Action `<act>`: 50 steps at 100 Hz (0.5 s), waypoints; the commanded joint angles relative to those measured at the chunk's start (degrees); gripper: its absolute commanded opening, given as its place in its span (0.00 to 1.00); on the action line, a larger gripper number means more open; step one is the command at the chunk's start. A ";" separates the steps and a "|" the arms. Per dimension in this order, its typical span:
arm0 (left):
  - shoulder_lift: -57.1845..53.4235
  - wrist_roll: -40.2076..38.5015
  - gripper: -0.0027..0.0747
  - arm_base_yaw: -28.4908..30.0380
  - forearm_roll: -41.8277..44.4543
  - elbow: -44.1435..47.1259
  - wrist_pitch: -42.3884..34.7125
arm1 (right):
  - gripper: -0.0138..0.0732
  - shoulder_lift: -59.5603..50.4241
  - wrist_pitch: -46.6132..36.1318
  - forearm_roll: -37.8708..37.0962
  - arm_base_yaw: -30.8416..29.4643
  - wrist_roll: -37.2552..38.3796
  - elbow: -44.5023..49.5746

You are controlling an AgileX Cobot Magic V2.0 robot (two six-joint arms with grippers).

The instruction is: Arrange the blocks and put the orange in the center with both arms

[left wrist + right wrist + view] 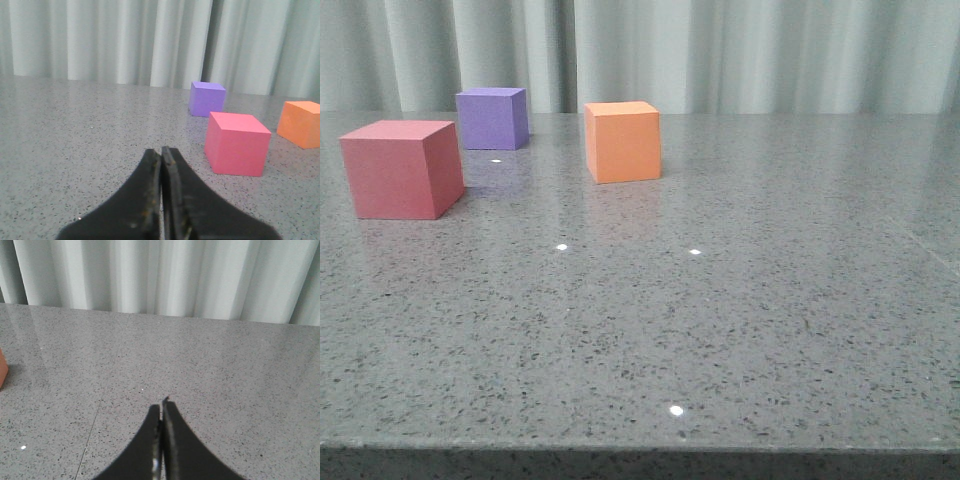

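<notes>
While both arms hang low over the counter [740, 330], the left gripper [161, 152] and right gripper [162, 407] are pinched closed, holding nothing. Only a sliver of the orange block [2, 369] peeks in beside the right gripper.

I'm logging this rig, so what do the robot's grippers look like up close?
Both the left gripper and right gripper are plain matte black. Each has two curved, claw-like fingers tapering to narrow tips. The left one's inner edges look scuffed. No cables or markings show.
</notes>
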 commanded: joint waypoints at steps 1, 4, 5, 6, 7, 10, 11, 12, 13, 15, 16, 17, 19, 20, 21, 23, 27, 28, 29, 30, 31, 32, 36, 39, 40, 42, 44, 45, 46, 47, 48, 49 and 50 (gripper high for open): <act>-2.05 -0.13 0.01 0.26 -0.54 2.35 -4.62 | 0.08 0.75 -4.53 -1.15 -0.48 -0.22 -1.50; -2.05 -0.13 0.01 0.26 -0.54 2.35 -4.62 | 0.08 0.75 -4.53 -1.15 -0.48 -0.22 -1.50; -2.05 -0.13 0.01 0.26 -0.54 2.35 -4.62 | 0.08 0.75 -4.53 -1.15 -0.48 -0.22 -1.50; -2.05 -0.13 0.01 0.26 -0.54 2.35 -4.62 | 0.08 0.75 -4.53 -1.15 -0.48 -0.22 -1.50; -2.05 -0.13 0.01 0.26 -0.54 2.35 -4.62 | 0.08 0.75 -4.53 -1.15 -0.48 -0.22 -1.50; -2.05 -0.13 0.01 0.26 -0.54 2.35 -4.62 | 0.08 0.75 -4.53 -1.15 -0.48 -0.22 -1.50; -2.05 -0.13 0.01 0.26 -0.54 2.35 -4.62 | 0.08 0.75 -4.53 -1.15 -0.48 -0.22 -1.50; -2.05 -0.13 0.01 0.26 -0.54 2.35 -4.62 | 0.08 0.75 -4.53 -1.15 -0.48 -0.22 -1.50; -2.05 -0.13 0.01 0.26 -0.54 2.35 -4.62 | 0.08 0.75 -4.53 -1.15 -0.48 -0.22 -1.50; -2.05 -0.13 0.01 0.26 -0.54 2.35 -4.62 | 0.08 0.75 -4.53 -1.15 -0.48 -0.22 -1.50; -2.05 -0.13 0.01 0.26 -0.54 2.35 -4.62 | 0.08 0.75 -4.53 -1.15 -0.48 -0.22 -1.50; -2.05 -0.13 0.01 0.26 -0.54 2.35 -4.62 | 0.08 0.75 -4.53 -1.15 -0.48 -0.22 -1.50; -2.05 -0.13 0.01 0.26 -0.54 2.35 -4.62 | 0.08 0.75 -4.53 -1.15 -0.48 -0.22 -1.50; -2.05 -0.13 0.01 0.26 -0.54 2.35 -4.62 | 0.08 0.75 -4.53 -1.15 -0.48 -0.22 -1.50; -2.05 -0.13 0.01 0.26 -0.54 2.35 -4.74 | 0.08 0.75 -4.53 -1.15 -0.48 -0.22 -1.50; -2.05 -0.13 0.01 0.26 -0.54 2.35 -5.06 | 0.08 0.75 -4.53 -1.15 -0.48 -0.22 -1.50; -2.05 -0.13 0.01 0.26 -0.54 2.35 -5.75 | 0.08 0.75 -4.53 -1.15 -0.48 -0.22 -1.50; -2.05 -0.13 0.01 0.26 -0.54 2.35 -6.07 | 0.08 0.75 -4.53 -1.15 -0.48 -0.22 -1.50; -2.05 -0.13 0.01 0.26 -0.54 2.35 -6.24 | 0.08 0.75 -4.53 -1.15 -0.48 -0.22 -1.50; -2.05 -0.13 0.01 0.26 -0.54 2.35 -6.52 | 0.08 0.75 -4.53 -1.15 -0.48 -0.22 -1.50; -2.05 -0.13 0.01 0.26 -0.54 2.35 -6.64 | 0.08 0.75 -4.53 -1.15 -0.48 -0.22 -1.50; -2.05 -0.13 0.01 0.26 -0.54 2.21 -6.80 | 0.08 0.75 -4.53 -1.15 -0.48 -0.22 -1.50; -2.05 -0.13 0.01 0.26 -0.83 1.67 -6.86 | 0.08 0.75 -4.53 -1.15 -0.48 -0.22 -1.50; -2.05 -0.13 0.01 0.26 -1.77 1.09 -6.52 | 0.08 0.75 -4.53 -1.15 -0.48 -0.22 -1.50; -2.05 -0.13 0.01 0.26 -2.44 0.74 -6.38 | 0.08 0.75 -4.53 -1.15 -0.48 -0.22 -1.50; -1.92 -0.13 0.01 0.26 -3.18 0.10 -6.08 | 0.08 0.75 -4.53 -1.15 -0.48 -0.22 -1.50; -1.84 -0.13 0.01 0.26 -4.20 -0.39 -5.60 | 0.08 0.75 -4.53 -1.15 -0.48 -0.22 -1.50; -1.68 -0.13 0.01 0.26 -4.90 -0.93 -5.42 | 0.08 0.75 -4.53 -1.15 -0.48 -0.22 -1.50; -1.55 -0.13 0.01 0.26 -4.90 -1.25 -5.03 | 0.08 0.75 -4.53 -1.15 -0.48 -0.22 -1.50; -1.56 -0.13 0.01 0.26 -5.63 -1.87 -4.76 | 0.08 0.75 -4.53 -1.15 -0.48 -0.22 -1.50; -1.28 -0.13 0.01 0.26 -5.80 -2.22 -4.46 | 0.08 0.75 -4.53 -1.15 -0.48 -0.22 -1.50; -1.15 -0.13 0.01 0.26 -5.97 -2.95 -3.87 | 0.08 0.75 -4.53 -1.15 -0.48 -0.22 -1.50; -0.91 -0.13 0.01 0.26 -6.23 -3.32 -3.57 | 0.08 0.75 -4.53 -1.15 -0.48 -0.22 -1.50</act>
